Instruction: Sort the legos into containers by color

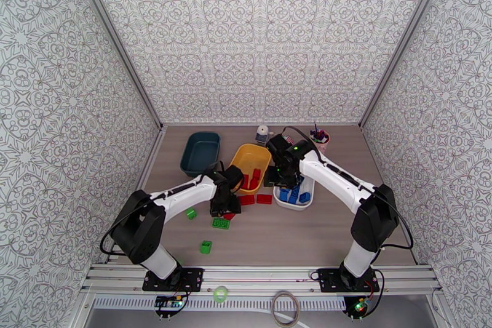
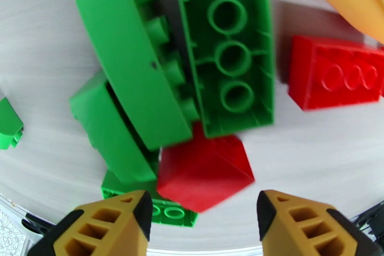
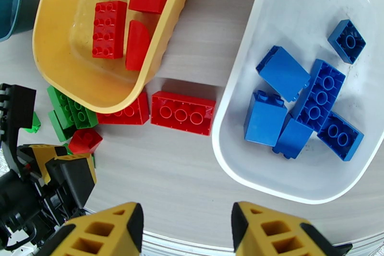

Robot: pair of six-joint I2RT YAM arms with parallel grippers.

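Since red bricks [image 3: 109,29] already lie in the yellow tray [image 3: 67,67] and blue bricks [image 3: 319,93] in the white tray [image 3: 297,2], the sorting looks well along; the dark teal tray [image 1: 200,152], toward the far left of the desk [image 1: 344,224], seems kept for green. The left tool [image 2: 204,209] hangs low over a heap just beside the yellow tray's near wall, jaws apart with nothing between them; a red sloped brick [image 2: 204,170] lies right ahead of its fingertips, probably the target; that piece is crowded by green bricks [image 2: 139,60]: a long one leans in from the left and an upturned green brick [image 2: 225,50] touches its far edge, so a clean pinch may nudge them. The right tool [image 3: 187,223] hovers over bare desk between those two trays, jaws apart and empty; a long red brick [image 3: 182,113] lies on the desk in the gap ahead of it, a second red brick [image 3: 126,113] tucked against the yellow tray's wall; two loose green bricks [image 1: 205,247] sit toward the desk's near-left corner; a pink cup of pens [image 1: 318,136] stands at the far edge, out of the way.
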